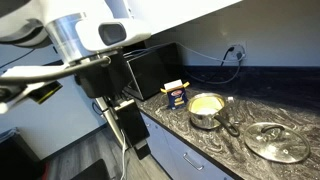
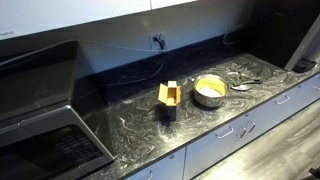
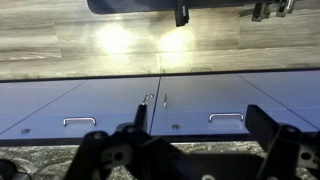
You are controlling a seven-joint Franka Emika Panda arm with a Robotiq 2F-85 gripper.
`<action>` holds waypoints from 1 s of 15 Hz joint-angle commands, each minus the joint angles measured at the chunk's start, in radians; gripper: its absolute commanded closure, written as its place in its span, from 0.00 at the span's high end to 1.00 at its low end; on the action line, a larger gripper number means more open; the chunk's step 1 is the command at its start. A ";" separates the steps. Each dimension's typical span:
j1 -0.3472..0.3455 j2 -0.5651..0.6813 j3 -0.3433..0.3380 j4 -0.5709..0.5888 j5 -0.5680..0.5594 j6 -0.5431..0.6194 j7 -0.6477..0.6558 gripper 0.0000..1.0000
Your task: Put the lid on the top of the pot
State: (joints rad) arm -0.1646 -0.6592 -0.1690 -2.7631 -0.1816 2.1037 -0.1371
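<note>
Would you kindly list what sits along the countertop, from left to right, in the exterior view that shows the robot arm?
From the left: black appliance → yellow-and-blue box → pot → lid.

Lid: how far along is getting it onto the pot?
Nothing looks done: the lid lies flat on the counter beside the uncovered pot. Nothing is in hand: in the wrist view the gripper is open and empty, facing cabinet doors. Left: reach the lid, grasp it, set it on the pot.
</note>
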 commanded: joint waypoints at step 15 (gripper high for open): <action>0.057 0.230 0.003 0.203 0.181 0.333 0.079 1.00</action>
State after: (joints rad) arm -0.1296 -0.5723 -0.1677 -2.6736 -0.0591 2.3342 -0.0943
